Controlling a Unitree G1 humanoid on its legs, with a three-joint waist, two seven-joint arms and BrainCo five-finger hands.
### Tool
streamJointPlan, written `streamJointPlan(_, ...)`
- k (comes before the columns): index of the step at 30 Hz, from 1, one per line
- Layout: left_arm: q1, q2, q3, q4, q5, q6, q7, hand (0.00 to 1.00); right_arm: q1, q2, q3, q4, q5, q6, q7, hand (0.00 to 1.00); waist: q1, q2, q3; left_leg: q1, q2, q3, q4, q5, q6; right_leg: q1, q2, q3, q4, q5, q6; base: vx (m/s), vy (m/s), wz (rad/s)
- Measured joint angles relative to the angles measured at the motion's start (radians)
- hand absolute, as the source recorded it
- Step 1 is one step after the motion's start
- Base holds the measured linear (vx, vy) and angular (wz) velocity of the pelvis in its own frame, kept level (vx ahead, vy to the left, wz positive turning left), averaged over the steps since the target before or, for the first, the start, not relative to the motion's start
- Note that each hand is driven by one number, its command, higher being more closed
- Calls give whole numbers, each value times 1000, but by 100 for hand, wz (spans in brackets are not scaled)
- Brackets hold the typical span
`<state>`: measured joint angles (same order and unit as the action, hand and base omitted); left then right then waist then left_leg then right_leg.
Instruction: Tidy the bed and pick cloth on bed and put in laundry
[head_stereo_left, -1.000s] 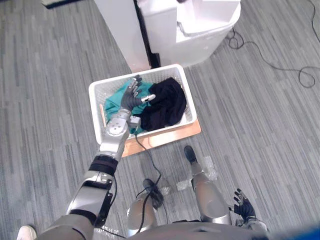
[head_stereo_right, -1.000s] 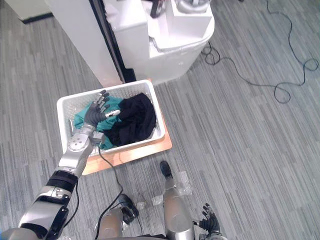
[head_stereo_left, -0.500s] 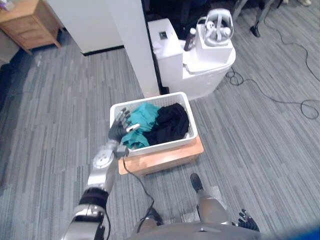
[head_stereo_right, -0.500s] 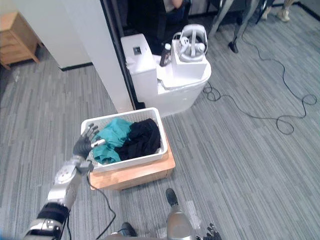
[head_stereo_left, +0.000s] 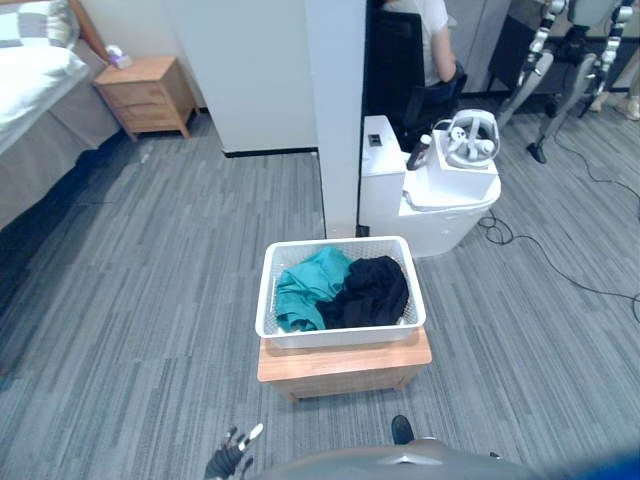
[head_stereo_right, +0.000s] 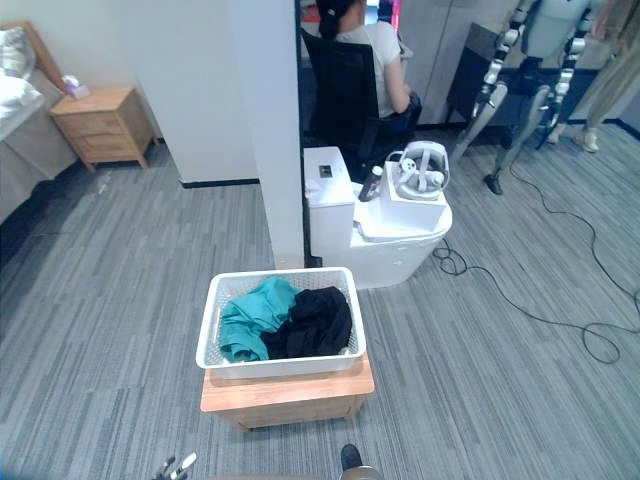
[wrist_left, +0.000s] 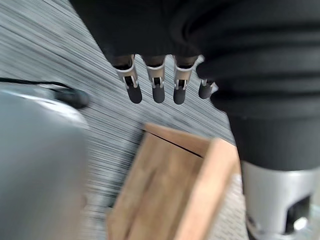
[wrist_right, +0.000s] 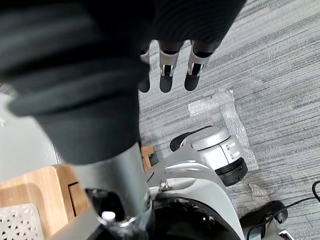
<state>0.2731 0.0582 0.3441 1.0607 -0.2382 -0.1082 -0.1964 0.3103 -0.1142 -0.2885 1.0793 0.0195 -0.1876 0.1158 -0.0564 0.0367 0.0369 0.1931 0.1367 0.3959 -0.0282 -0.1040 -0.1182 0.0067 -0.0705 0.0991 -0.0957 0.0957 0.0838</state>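
While left hand (wrist_left: 157, 82), right hand (wrist_right: 169, 70) hang straight-fingered | basket (head_stereo_left: 340, 335) on stand (head_stereo_left: 345, 368) | grey floor (head_stereo_left: 150, 300)

A white laundry basket (head_stereo_right: 213, 325) sits on a low wooden stand (head_stereo_right: 287, 396), holding a teal cloth (head_stereo_right: 250, 318) on its left with a black cloth (head_stereo_right: 315, 322) touching it. What looks like the left hand (head_stereo_right: 172, 468) shows at the bottom edge.

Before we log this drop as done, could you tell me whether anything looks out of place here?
Little does. The teal cloth and black cloth lie crumpled but fully inside the basket, which sits squarely on its stand. Only scraps of clear plastic litter the floor.
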Motion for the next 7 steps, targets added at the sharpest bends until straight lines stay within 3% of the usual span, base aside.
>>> streamJointPlan(1,3,-6,12,4,14,12,7,0,0,-1,0,0,0,0,1,0,1,5,-3,0,0,-1,0,0,0,1,-1,-2,-2,-2,1,-59,-24,6)
streamJointPlan(3,9,-24,53,23,55,81,45,0,1,-2,1,3,0,1,9,0,2,6,-16,0,3,-11,-1,-6,-9,0,0,-10,-5,-10,0,-82,-54,10)
streamJointPlan(7,6,-33,74,24,52,140,94,0,-3,-4,5,19,-2,6,10,0,6,7,-19,-2,4,-26,-3,-10,-4,2,0,-18,-5,-16,0,-43,-38,5)
